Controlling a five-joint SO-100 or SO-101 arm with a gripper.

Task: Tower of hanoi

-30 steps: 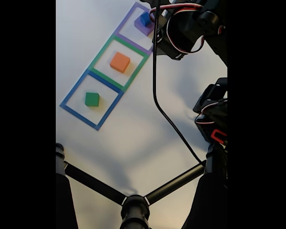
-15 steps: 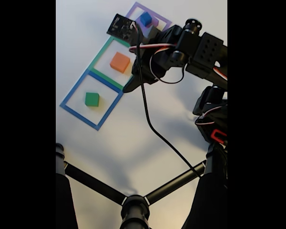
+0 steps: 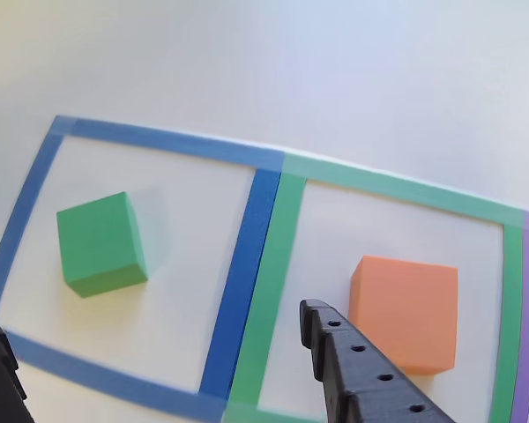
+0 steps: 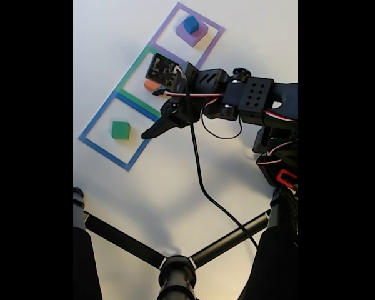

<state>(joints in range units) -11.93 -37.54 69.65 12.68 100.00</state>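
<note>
Between the green-taped and blue-taped squares, the gripper [image 4: 155, 119] hangs above the white table [image 4: 175, 181], jaws apart and holding nothing. Its black toothed finger [image 3: 357, 370] shows just beside the orange block [image 3: 406, 310] in the green outline [image 3: 278, 256]. The green block [image 3: 101, 244] sits alone in the blue outline [image 3: 242, 264]. Farther off, the blue cube [image 4: 190, 24] rests atop the purple block [image 4: 195, 36].

The arm has swung from one o'clock toward the middle; its gripper [image 4: 155, 130] now hangs over the orange block [image 4: 150, 85], mostly hiding it.
</note>
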